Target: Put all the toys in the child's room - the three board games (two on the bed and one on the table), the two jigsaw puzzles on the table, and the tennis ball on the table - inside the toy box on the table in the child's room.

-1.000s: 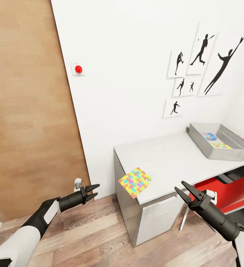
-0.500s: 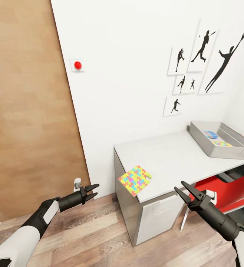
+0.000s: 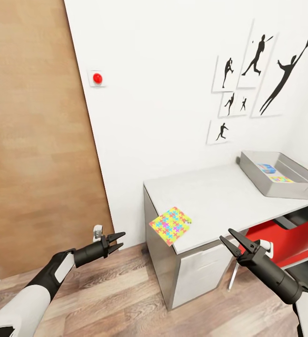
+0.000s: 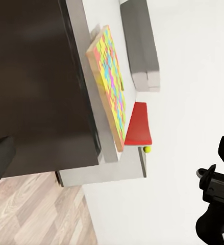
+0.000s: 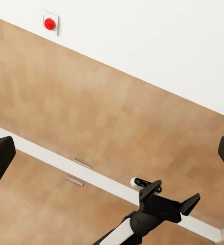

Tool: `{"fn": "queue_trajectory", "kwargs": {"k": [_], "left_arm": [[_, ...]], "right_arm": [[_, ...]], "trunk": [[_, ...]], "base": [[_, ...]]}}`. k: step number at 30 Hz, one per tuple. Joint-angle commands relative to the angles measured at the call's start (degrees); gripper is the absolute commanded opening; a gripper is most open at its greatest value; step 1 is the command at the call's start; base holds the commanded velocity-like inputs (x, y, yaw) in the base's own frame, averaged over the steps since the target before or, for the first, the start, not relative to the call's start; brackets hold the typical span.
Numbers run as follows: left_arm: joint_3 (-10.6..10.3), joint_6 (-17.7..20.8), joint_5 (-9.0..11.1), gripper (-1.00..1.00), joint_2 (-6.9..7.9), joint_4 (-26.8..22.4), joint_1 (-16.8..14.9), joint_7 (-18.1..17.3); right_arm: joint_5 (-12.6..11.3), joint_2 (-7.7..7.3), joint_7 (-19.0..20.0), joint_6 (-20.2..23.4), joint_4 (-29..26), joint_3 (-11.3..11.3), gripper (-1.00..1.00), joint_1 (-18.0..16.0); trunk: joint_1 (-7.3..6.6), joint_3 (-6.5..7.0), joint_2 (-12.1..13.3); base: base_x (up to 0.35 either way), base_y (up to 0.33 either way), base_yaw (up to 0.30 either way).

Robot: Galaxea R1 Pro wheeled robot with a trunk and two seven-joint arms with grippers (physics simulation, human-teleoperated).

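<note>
Left gripper point(image 3: 118, 240): black two-fingered, spread wide, empty, over the wood floor point(image 3: 112, 295).
Right gripper point(image 3: 232, 239): jaws wide, empty, before the desk's front edge.
Jigsaw puzzle point(image 3: 171, 226): thin multicoloured square mat, at the white-topped desk's point(image 3: 215, 196) front-left corner.
Toy box point(image 3: 279, 174): grey lidless bin, at the desk's far right edge, holding a blue board game point(image 3: 266, 168) and a second mat point(image 3: 281, 179).

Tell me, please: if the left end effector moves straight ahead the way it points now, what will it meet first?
Most likely the dark side panel of the table. In the head view the left end effector points toward that end of the desk, below the jigsaw puzzle at the corner. The gap between looks free, though depth is unclear.
</note>
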Motion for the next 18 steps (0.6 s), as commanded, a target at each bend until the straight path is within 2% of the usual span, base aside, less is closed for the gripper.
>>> {"fn": "queue_trajectory", "kwargs": {"k": [1, 10, 18], "left_arm": [[0.0, 0.4, 0.2, 1.0, 0.01, 0.0, 0.0, -0.2], [0.0, 0.5, 0.2, 1.0, 0.04, 0.0, 0.0, -2.3], [-0.1, 0.5, 0.1, 1.0, 0.01, 0.0, 0.0, -2.6]], "right_arm": [[0.3, 0.06, 0.3, 0.2, 0.0, -0.1, 1.0, 0.0], [0.2, 0.1, 0.3, 0.2, 0.0, -0.1, 1.0, 0.0], [0.3, 0.11, 0.3, 0.2, 0.0, -0.1, 1.0, -0.1]], "trunk": [[0.0, -0.05, 0.0], [0.0, -0.05, 0.0], [0.0, -0.05, 0.0]], "base": [[0.0, 0.0, 0.0], [0.009, 0.0, 0.0], [0.226, -0.008, 0.0]]}}
